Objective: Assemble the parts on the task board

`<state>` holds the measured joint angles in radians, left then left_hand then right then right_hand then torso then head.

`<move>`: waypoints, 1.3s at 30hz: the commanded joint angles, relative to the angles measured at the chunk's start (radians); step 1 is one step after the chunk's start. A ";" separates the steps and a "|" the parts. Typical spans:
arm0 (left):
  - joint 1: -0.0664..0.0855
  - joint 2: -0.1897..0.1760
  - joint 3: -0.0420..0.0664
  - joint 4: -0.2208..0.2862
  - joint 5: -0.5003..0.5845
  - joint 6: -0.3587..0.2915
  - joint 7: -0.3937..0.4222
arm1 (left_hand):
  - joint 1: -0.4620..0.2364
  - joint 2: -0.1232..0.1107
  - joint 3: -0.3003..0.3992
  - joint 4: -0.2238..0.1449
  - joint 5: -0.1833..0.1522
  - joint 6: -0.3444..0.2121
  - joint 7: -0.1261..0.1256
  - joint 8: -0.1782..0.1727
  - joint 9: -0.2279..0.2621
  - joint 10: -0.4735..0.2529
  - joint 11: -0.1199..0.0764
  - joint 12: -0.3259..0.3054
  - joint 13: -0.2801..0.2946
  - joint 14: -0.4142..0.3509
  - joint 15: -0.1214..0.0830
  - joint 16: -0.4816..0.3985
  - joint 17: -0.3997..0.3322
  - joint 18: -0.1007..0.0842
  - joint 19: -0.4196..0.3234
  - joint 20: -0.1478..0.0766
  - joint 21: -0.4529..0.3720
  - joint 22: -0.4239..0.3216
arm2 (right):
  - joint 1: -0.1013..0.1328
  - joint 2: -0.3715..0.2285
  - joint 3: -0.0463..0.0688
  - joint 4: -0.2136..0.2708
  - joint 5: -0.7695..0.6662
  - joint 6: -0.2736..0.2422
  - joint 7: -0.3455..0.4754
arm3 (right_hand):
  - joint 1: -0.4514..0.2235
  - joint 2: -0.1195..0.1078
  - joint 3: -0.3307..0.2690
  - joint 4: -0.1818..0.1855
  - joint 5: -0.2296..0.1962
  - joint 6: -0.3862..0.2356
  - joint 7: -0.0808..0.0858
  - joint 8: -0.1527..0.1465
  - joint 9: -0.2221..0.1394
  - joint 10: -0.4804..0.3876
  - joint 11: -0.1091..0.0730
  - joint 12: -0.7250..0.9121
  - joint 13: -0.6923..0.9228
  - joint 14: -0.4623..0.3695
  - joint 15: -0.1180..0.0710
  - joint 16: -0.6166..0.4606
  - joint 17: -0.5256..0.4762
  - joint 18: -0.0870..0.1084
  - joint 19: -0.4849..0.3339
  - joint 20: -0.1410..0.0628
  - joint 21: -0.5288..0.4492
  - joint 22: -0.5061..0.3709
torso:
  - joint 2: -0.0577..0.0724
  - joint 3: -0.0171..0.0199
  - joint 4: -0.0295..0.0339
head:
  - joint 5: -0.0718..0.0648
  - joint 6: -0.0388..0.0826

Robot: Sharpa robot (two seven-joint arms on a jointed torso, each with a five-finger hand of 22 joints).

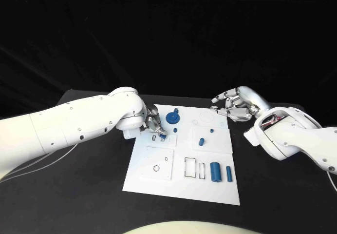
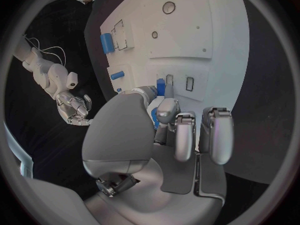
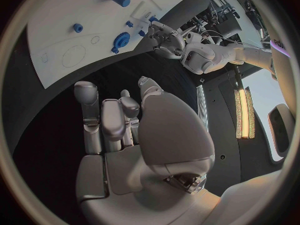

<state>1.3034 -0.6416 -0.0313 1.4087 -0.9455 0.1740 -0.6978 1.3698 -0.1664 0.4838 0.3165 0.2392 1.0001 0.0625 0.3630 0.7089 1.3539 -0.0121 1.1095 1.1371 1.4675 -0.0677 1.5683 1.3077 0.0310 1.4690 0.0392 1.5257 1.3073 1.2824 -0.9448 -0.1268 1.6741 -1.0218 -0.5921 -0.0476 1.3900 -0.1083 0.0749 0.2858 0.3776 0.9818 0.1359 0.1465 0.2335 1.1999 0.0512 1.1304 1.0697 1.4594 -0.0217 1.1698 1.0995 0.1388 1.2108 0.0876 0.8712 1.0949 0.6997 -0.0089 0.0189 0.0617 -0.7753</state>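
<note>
A robotics lab — a black table against a dark backdrop, a white task board laid out as a test fixture, strip lighting overhead

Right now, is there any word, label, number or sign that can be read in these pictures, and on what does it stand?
None can be read.
The board bears only black outlines of rectangles and circles, no letters or numbers.
The blue parts carry no marks.
The left hand and the right hand show no legible label.
</note>
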 commanded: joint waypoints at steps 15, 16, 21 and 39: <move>-0.035 -0.050 0.001 0.080 -0.123 -0.169 -0.006 | -0.052 -0.024 0.224 -0.203 0.038 0.001 -0.001 0.016 0.077 0.016 -0.004 0.007 0.004 0.103 -0.005 0.002 0.263 -0.012 0.049 -0.005 0.008 0.184 | -0.002 -0.005 0.000 0.000 -0.003 -0.001 0.009 | -0.017 0.002 0.001 0.005 0.012 0.002 0.001 0.007 0.001 -0.005 0.002 -0.004 -0.003 -0.003 0.002 -0.005 0.000 0.006 -0.003 0.003 -0.008 -0.001 | 0.001 -0.0008 -0.0006 | -0.001 -0.006; -0.037 -0.050 0.001 0.081 -0.128 -0.171 -0.006 | -0.055 -0.025 0.227 -0.205 0.043 0.002 -0.002 0.017 0.079 0.016 -0.004 0.007 0.004 0.103 -0.005 0.002 0.263 -0.012 0.049 -0.005 0.008 0.184 | -0.002 -0.005 0.000 0.000 -0.003 -0.001 0.009 | -0.018 0.002 0.001 0.005 0.012 0.002 0.001 0.007 0.001 -0.005 0.002 -0.004 -0.003 -0.003 0.002 -0.005 0.000 0.006 -0.003 0.003 -0.008 -0.002 | 0.001 -0.0007 -0.0010 | 0.000 -0.007; -0.053 -0.044 0.001 0.083 -0.151 -0.176 -0.005 | -0.065 -0.030 0.234 -0.211 0.057 0.003 -0.003 0.019 0.086 0.018 -0.005 0.008 0.005 0.103 -0.006 0.002 0.263 -0.012 0.050 -0.006 0.008 0.185 | -0.002 -0.005 0.000 0.000 -0.002 -0.001 0.009 | -0.021 0.004 0.001 0.005 0.016 0.002 0.000 0.008 0.000 -0.004 0.002 -0.004 -0.004 -0.003 0.002 -0.006 0.000 0.006 -0.002 0.003 -0.009 -0.002 | 0.001 -0.0007 -0.0024 | 0.001 -0.009; -0.070 -0.034 0.001 0.077 -0.158 -0.156 -0.009 | -0.071 -0.030 0.238 -0.212 0.061 0.005 -0.004 0.022 0.091 0.020 -0.006 0.008 0.004 0.103 -0.006 0.002 0.263 -0.014 0.053 -0.006 0.010 0.190 | -0.003 -0.003 0.000 0.000 0.008 0.000 0.011 | -0.022 0.005 0.001 0.004 0.020 0.002 0.000 0.008 0.000 -0.004 0.001 -0.003 -0.004 -0.002 0.002 -0.006 0.000 0.006 -0.001 0.003 -0.009 -0.001 | 0.001 0.0008 -0.0019 | 0.000 -0.013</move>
<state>1.2354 -0.6770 -0.0301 1.4853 -1.0939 0.0100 -0.6983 1.2978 -0.2092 0.5571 0.2655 0.2956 1.0007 0.0626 0.3799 0.7735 1.3664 -0.0173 1.1192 1.1424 1.4674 -0.0677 1.5683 1.3074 0.0310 1.4689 0.0393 1.5297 1.3081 1.2802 -0.9486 -0.1269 1.6738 -1.0133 -0.5926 -0.0454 1.3766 -0.1055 0.0749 0.2858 0.3931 0.9801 0.1342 0.1506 0.2334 1.2036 0.0549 1.1304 1.0674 1.4594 -0.0217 1.1698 1.0997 0.1388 1.2108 0.0876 0.8651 1.0939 0.7010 -0.0082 0.0172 0.0613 -0.7859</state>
